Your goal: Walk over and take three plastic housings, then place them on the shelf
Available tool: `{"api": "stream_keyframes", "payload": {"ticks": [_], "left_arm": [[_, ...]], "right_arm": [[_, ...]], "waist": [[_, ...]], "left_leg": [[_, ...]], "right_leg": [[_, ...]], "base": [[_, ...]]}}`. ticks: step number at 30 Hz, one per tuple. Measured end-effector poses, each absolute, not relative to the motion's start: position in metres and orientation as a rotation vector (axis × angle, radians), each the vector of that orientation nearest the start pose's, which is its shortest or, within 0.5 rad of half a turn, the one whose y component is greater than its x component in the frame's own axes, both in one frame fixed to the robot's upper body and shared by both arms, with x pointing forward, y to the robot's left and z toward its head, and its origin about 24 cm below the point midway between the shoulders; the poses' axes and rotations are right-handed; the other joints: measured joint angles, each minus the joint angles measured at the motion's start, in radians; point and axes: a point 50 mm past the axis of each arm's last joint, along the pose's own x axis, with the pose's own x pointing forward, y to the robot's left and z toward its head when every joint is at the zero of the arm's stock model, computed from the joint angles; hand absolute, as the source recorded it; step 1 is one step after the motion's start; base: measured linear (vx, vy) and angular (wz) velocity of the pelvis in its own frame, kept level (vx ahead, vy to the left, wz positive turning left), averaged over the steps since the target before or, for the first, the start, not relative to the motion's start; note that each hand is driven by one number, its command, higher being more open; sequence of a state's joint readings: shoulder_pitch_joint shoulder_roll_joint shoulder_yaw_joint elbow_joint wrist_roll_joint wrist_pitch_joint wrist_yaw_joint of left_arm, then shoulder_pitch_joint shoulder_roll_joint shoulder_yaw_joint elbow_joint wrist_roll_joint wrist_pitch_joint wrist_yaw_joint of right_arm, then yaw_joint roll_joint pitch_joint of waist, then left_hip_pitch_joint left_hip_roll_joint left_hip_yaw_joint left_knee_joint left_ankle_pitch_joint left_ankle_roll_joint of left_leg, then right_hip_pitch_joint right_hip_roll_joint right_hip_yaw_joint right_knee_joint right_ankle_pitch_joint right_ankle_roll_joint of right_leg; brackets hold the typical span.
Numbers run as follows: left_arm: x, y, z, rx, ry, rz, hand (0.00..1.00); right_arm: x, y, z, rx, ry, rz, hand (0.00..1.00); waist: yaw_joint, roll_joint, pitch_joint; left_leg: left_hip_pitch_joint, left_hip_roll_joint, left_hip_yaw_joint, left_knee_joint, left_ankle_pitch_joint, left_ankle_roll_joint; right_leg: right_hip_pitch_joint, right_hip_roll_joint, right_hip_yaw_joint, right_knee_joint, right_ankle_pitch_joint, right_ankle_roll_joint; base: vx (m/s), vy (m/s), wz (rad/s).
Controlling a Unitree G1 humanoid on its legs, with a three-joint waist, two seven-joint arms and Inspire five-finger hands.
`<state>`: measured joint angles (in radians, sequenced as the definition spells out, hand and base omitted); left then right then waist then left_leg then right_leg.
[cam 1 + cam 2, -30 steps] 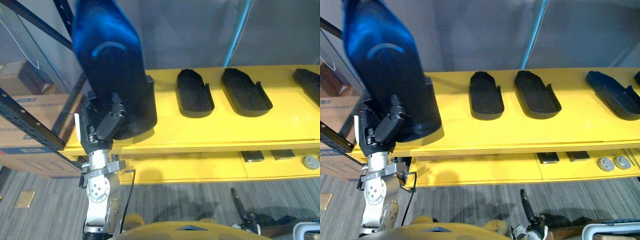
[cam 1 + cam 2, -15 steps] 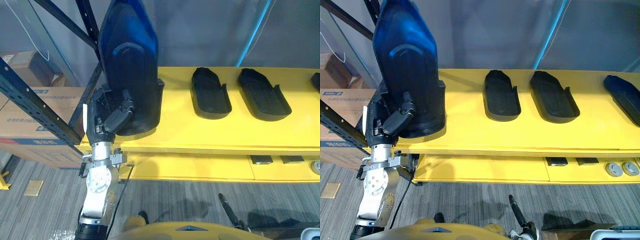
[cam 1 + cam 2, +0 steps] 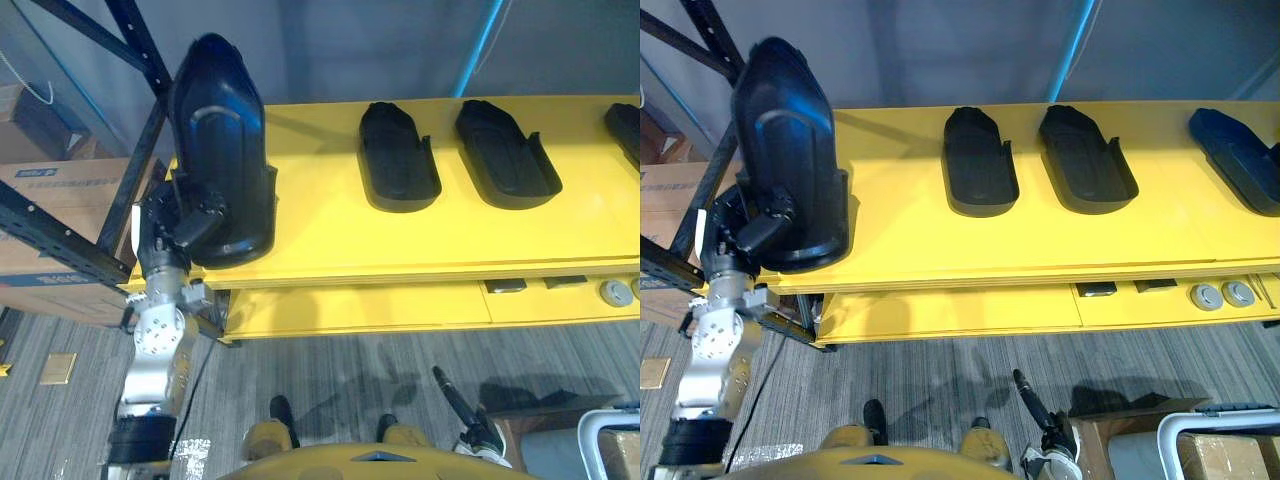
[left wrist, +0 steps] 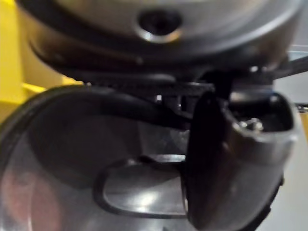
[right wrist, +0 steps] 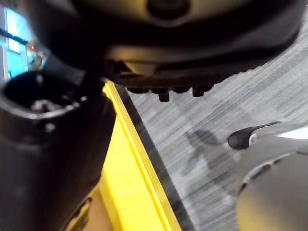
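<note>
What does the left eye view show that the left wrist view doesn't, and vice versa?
The left eye view adds two black plastic housings lying flat on the yellow shelf, a dark metal rack and brown cardboard boxes. The left wrist view adds the thumb close up on the glossy face of the tall black plastic housing. Both share the left hand curled round that housing, and the shelf.

far housing point(image 3: 626, 130): edge-cut | left hand point(image 3: 182, 226): partly behind held housing point(image 3: 222, 150)
</note>
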<state>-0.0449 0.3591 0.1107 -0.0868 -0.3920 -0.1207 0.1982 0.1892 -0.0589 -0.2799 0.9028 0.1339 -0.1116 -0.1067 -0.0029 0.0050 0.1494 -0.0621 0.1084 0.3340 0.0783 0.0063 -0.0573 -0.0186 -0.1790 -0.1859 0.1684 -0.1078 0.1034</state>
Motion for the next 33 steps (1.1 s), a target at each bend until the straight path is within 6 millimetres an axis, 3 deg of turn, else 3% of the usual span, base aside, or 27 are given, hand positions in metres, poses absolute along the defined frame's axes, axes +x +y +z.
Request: {"api": "stream_keyframes", "payload": {"ticks": [4, 8, 11, 16, 18, 24, 33], "left_arm": [[0.271, 0.247, 0.14, -0.058, -0.38, 0.157, 0.0], [0.286, 0.261, 0.149, -0.174, -0.373, 0.151, 0.0], [0.296, 0.273, 0.145, -0.317, -0.316, 0.171, 0.0], [0.303, 0.287, 0.127, -0.356, -0.21, 0.228, 0.0], [0.307, 0.288, 0.127, -0.387, -0.203, 0.228, 0.0], [0.325, 0.288, 0.156, -0.425, -0.25, 0.182, 0.0], [0.339, 0.279, 0.18, -0.339, -0.227, 0.073, 0.0]], "right_arm": [[0.087, -0.229, -0.147, -0.004, 0.964, -0.427, 1.0], [0.089, -0.23, -0.146, -0.03, 0.976, -0.392, 1.0], [0.094, -0.23, -0.144, -0.055, 0.961, -0.378, 1.0], [0.116, -0.224, -0.136, -0.086, 0.884, -0.341, 1.0], [0.121, -0.222, -0.133, -0.089, 0.864, -0.325, 1.0], [0.136, -0.217, -0.127, -0.093, 0.809, -0.289, 1.0], [0.135, -0.218, -0.127, -0.103, 0.823, -0.277, 1.0]], "waist": [[0.0, 0.019, 0.028], [-0.004, 0.022, 0.041], [-0.008, 0.018, 0.075], [-0.015, -0.003, 0.127], [-0.013, -0.012, 0.14], [-0.009, -0.016, 0.182], [-0.015, -0.017, 0.212]], "left_leg": [[0.0, 0.004, 0.011, 0.001, 0.0, 0.0], [0.001, 0.008, 0.021, 0.005, 0.0, 0.0], [0.001, 0.01, 0.025, 0.008, 0.0, 0.0], [-0.029, 0.012, 0.032, 0.024, 0.0, 0.001], [-0.036, 0.013, 0.031, 0.027, 0.0, 0.001], [-0.069, 0.024, 0.023, 0.066, -0.008, 0.003], [-0.093, 0.032, 0.019, 0.098, -0.019, 0.005]], "right_leg": [[-0.015, 0.003, 0.017, 0.012, -0.001, -0.001], [-0.027, 0.006, 0.032, 0.026, -0.002, -0.003], [-0.036, 0.006, 0.039, 0.041, -0.004, -0.006], [-0.075, 0.005, 0.053, 0.06, -0.004, -0.005], [-0.085, 0.006, 0.054, 0.064, -0.004, -0.006], [-0.105, 0.01, 0.054, 0.081, -0.008, -0.012], [-0.123, 0.011, 0.055, 0.1, -0.011, -0.016]], "base": [[-0.02, 0.001, -0.1], [-0.03, -0.004, -0.12], [-0.07, 0.003, -0.06], [-0.02, 0.004, -0.04], [0.0, 0.0, 0.0], [-0.01, -0.002, 0.0], [-0.03, 0.002, 0.0]]}}
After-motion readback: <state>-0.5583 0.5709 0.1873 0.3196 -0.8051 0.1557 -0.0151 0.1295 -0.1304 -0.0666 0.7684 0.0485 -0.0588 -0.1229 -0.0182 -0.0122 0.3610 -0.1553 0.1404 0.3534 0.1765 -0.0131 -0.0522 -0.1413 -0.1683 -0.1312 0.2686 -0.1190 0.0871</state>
